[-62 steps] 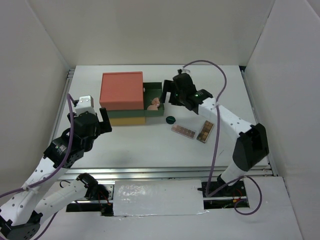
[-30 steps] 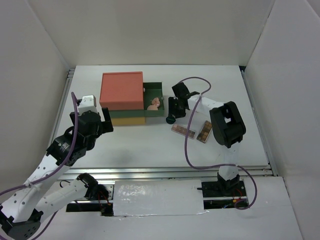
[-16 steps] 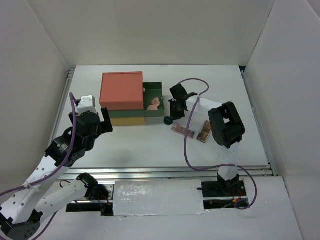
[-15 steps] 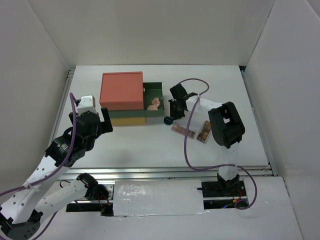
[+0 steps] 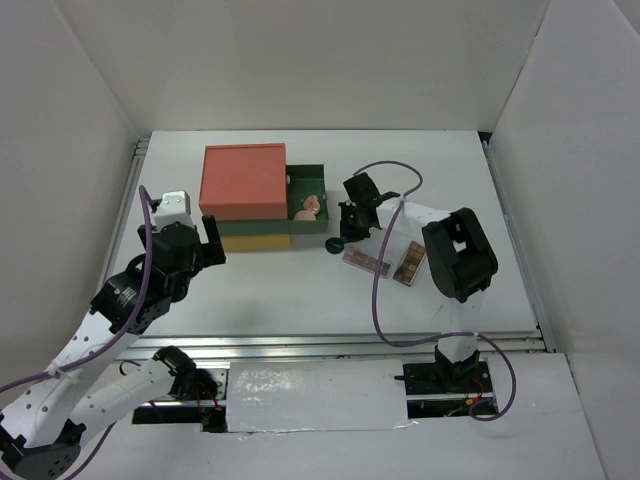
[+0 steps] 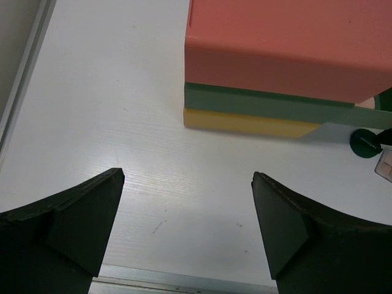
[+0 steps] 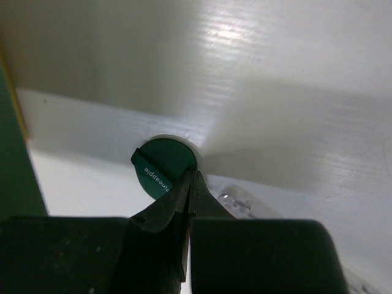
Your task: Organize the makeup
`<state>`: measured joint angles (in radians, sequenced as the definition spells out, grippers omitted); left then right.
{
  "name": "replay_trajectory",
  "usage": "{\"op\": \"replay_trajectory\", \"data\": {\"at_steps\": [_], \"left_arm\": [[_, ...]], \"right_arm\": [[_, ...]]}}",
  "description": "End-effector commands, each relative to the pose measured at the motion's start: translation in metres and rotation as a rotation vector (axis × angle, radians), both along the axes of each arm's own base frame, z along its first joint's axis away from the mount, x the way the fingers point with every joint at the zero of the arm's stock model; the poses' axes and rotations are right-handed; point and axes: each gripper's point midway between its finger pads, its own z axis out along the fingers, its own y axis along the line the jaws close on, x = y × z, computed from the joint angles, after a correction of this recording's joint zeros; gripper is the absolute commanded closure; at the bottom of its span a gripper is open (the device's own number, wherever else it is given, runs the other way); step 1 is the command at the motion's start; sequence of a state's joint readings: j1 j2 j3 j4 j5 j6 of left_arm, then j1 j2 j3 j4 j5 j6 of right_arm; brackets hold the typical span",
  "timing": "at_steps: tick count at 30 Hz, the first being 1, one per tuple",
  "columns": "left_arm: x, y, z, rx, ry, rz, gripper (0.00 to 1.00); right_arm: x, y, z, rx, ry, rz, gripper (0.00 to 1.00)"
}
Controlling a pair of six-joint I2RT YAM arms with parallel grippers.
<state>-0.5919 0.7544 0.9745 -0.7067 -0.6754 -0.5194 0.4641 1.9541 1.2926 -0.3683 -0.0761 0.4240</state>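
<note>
Right fingers [image 7: 174,199] lower, seemingly against disc [image 7: 160,164]

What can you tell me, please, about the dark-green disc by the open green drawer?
The dark-green disc is small, round, flat and plastic-looking, with white lettering on its face. It sits on the table, just clear of the open green drawer. The shut fingertips of the right gripper meet at its rim; whether they pinch it is unclear.
</note>
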Motion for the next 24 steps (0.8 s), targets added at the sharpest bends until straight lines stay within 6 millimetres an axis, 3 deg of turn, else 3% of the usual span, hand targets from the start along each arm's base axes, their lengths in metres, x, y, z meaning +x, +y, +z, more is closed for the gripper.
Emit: {"op": "replay_trajectory", "data": {"at_steps": [1,4,13,19,22,24], "left_arm": [[0.001,0.001,0.004,0.004,-0.023,-0.001,0.01],[0.000,0.001,0.004,0.004,-0.022,-0.002,0.01],[0.000,0.001,0.004,0.002,-0.025,-0.004,0.01],[0.000,0.001,0.004,0.004,-0.022,-0.002,0.01],[0.000,0.001,0.005,0.002,-0.025,-0.006,0.01],[0.000,0.001,0.005,0.002,-0.025,-0.004,0.01]], "right_arm": [[0.004,0.017,0.044,0.106,-0.097,0.016,1.00],[0.005,0.016,0.057,0.121,-0.124,0.009,1.00],[-0.005,0.007,0.060,0.111,-0.138,-0.009,1.00],[0.001,-0.017,0.107,0.049,-0.248,-0.111,1.00],[0.000,-0.032,0.143,0.035,-0.320,-0.165,1.00],[0.002,-0.036,0.176,0.049,-0.389,-0.195,1.00]]}}
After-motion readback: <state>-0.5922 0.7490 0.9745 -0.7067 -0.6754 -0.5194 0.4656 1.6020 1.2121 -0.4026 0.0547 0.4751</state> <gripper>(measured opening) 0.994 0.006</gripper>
